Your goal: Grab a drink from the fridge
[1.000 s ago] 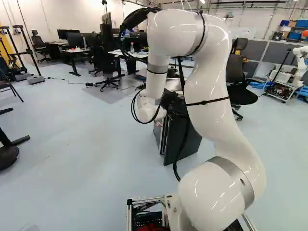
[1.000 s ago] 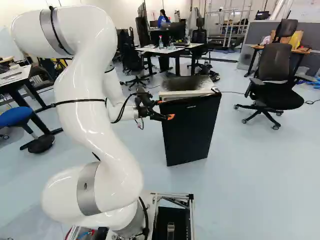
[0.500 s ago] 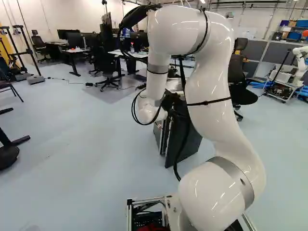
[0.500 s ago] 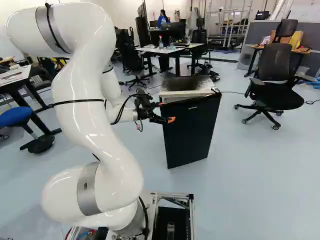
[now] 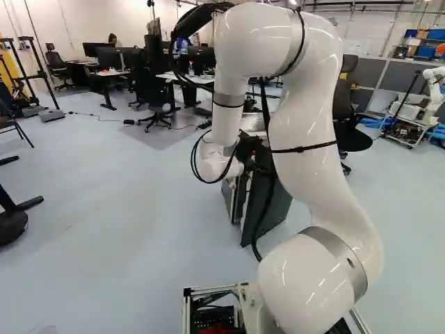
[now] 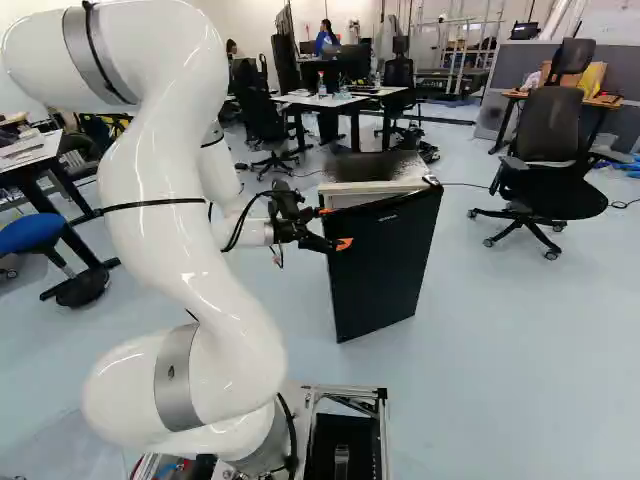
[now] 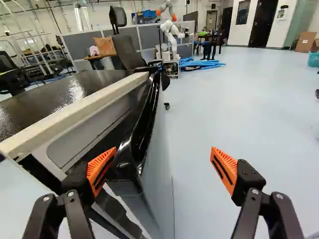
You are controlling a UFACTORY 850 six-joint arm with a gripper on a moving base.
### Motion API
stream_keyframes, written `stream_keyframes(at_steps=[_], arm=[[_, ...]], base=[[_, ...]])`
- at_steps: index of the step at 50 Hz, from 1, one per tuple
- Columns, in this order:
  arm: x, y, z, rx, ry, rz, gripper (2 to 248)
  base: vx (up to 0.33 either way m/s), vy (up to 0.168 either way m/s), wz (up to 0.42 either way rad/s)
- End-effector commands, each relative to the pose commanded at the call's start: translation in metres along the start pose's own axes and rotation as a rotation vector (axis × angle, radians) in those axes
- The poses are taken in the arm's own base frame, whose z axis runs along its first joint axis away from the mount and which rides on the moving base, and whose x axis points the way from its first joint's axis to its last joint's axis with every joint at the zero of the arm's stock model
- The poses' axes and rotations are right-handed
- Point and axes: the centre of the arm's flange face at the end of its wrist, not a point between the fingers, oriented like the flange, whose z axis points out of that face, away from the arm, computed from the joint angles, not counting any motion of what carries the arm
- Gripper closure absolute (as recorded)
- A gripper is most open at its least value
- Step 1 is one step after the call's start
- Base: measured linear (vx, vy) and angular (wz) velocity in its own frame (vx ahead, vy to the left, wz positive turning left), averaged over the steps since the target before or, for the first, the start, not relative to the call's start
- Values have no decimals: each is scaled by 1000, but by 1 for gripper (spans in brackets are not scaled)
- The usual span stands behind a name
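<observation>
Spanning the near free edge of the refrigerator's flat black door (image 6: 385, 265), the black two-finger hand with orange pads (image 6: 333, 228) is open, fingers set wide apart. The compact refrigerator with a pale cream top rim (image 7: 75, 109) and a glossy black top panel (image 7: 50, 97) stands upright on the pale blue-grey floor (image 6: 490, 350), ahead of the arm. Its door is ajar: in the wrist view, the gap is wider near the hand (image 7: 164, 149) and narrows toward the far corner. One orange pad (image 7: 100, 168) is located at the gap, on the cabinet side of the door edge; the other (image 7: 224, 168) is located outside the door, over the floor. The first finger appears to be just beside the door corner, though contact cannot be confirmed from this angle. The contents of the cabinet, including any drink, are hidden.

The white jointed arm (image 5: 299, 125) rises from its base joint, arches over and extends its wrist forward to the door. A black office chair (image 6: 553, 195) is positioned at the right of the right base view, apart from the refrigerator. Another white robot arm (image 7: 172, 34) stands farther off, beside blue tubing (image 7: 199, 63) on the floor.
</observation>
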Motion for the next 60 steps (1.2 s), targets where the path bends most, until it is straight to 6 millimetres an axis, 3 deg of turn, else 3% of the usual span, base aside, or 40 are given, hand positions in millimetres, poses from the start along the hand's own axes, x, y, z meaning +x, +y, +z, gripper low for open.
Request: stream_keyframes(at_steps=[39,60], arm=[[1,31,-10,-78,3,-15,3],[3,41,-5,-143,5,-3,3]], base=[[0,0,0],[0,0,0]])
